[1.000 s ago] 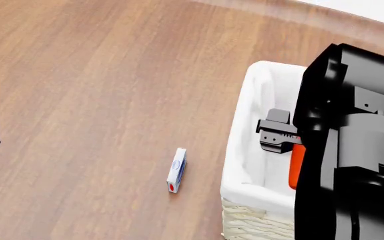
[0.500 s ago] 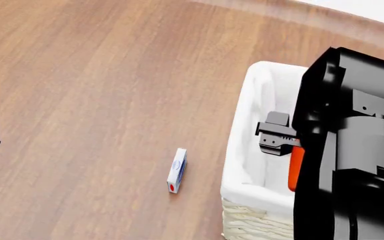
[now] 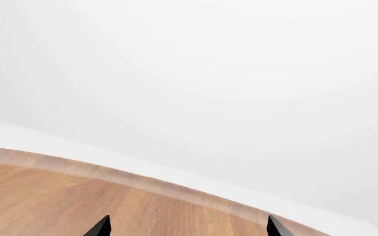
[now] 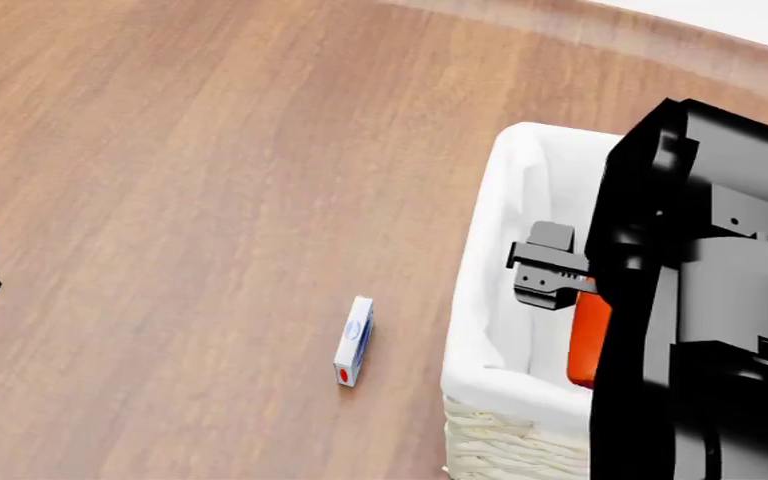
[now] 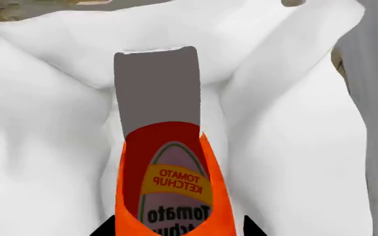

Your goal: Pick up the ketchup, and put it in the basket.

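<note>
right gripper point(image 4: 551, 275): hanging inside the basket's opening with its black arm blocking most of the view from the head cam. The wrist cam is showing two dark fingertips point(image 5: 104, 230) sitting on either side of the bottle, right against its orange body, so it's looking like the fingers are clamping the ketchup.

ketchup point(image 5: 173, 191): sitting between those right fingertips, cap end pointing away from them toward the liner. The "Tomato Ketchup" label is facing the wrist cam. From the head cam only an orange strip point(image 4: 587, 338) is peeking out beside the arm, just under the gripper's grey block. Can't tell if it's touching the bottom of the basket.

basket point(image 4: 491, 300): white liner is surrounding the bottle and fingers on all sides in the wrist view, cream wicker is showing under the liner at the near end in the head view.

left gripper point(image 3: 187, 227): only two black fingertip points are poking into its wrist cam, well apart from each other with bare wood between them, so it's spread open and gripping nothing.

small white box point(image 4: 353, 340): lying on the wooden table point(image 4: 197, 200), off to the side of the basket, well apart from both sets of fingers.
</note>
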Robot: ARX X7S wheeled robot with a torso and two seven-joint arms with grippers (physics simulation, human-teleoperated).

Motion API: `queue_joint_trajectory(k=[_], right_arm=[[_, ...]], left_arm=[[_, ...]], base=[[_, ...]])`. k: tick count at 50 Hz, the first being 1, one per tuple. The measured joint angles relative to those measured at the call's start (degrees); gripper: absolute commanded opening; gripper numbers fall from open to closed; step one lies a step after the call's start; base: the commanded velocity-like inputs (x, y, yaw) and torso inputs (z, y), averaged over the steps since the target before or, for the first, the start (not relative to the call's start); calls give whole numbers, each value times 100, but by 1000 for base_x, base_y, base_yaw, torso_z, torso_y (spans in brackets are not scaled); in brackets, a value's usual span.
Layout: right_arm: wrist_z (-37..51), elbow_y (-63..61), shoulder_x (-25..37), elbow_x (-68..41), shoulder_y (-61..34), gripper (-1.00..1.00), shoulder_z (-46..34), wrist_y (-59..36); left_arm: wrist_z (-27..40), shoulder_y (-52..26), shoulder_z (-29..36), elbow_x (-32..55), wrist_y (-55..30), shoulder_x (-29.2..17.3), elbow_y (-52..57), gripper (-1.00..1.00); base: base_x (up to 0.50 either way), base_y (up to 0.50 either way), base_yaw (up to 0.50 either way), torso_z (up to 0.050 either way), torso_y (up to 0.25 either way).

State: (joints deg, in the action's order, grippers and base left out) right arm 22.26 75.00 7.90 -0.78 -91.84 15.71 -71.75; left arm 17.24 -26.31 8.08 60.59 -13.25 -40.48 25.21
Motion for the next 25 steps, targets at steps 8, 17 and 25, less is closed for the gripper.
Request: queue_joint_trajectory(k=[8, 17, 25], right_arm=[[-86, -2, 16, 17, -15, 100, 89, -77], [-191, -2, 19, 50, -37, 100, 85, -183], [-269, -2, 20, 72, -87, 100, 30, -250]], left_arm=[[-1, -1, 0, 7, 1, -2, 0, 100], [-8, 4, -3, 7, 10, -4, -2, 100], [-8, 6, -3, 9, 13, -4, 0, 100]], base=[[0, 0, 0, 0, 0], [0, 0, 0, 0, 0], [0, 0, 0, 0, 0]])
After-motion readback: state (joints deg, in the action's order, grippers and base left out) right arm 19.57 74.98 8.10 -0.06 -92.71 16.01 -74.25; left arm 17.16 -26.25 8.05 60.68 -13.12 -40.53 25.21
